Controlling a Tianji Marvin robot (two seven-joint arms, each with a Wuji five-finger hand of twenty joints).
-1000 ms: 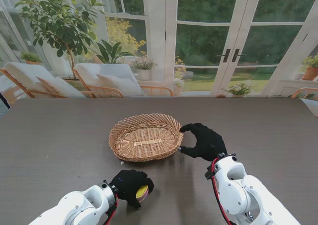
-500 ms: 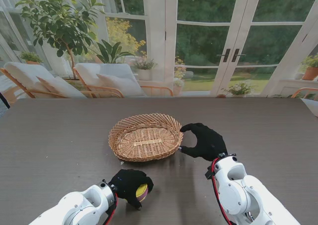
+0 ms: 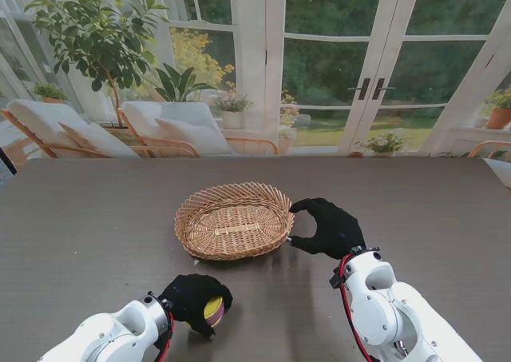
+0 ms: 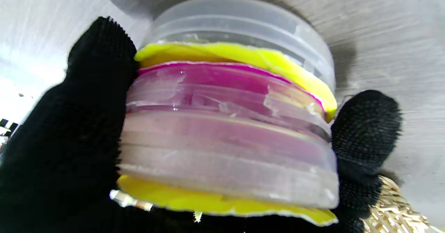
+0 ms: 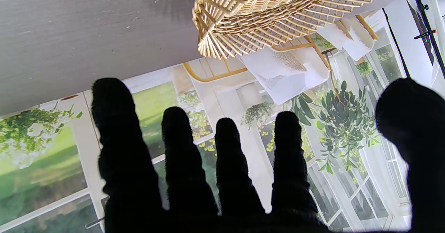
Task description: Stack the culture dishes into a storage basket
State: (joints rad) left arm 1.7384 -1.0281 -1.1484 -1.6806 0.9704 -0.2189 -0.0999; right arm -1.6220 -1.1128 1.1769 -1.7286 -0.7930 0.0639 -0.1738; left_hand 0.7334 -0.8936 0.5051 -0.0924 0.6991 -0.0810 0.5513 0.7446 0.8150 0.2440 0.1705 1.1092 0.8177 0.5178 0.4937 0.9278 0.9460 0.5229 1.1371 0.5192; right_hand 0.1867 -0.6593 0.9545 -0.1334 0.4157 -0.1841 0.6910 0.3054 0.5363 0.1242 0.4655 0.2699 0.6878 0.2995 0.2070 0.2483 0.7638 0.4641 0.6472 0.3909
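Left hand (image 3: 194, 298), black-gloved, sits low near the tabletop's (image 3: 88, 218) near edge, left of centre. Fingers wrapped around a stack of culture dishes (image 3: 212, 309); yellow and magenta show between the fingers from the stand view. Left wrist view: the stack (image 4: 229, 121) fills the picture, clear plastic dishes with yellow and magenta layers, gloved fingers (image 4: 361, 128) pressed against both its sides (slightly blurred). Whether the stack touches the tabletop, cannot tell.

Wicker storage basket (image 3: 234, 219) stands at the middle of the tabletop, nothing visible inside it. It is apart from the held stack, farther from me.

Right hand (image 3: 329, 228) is just beside the basket's right rim, thumb and forefinger curved toward it in an open C. Contact with the wicker: cannot tell. Right wrist view: fingers (image 5: 180, 149) spread, thumb wide apart, holding nothing; basket rim (image 5: 250, 21) beyond the fingertips.
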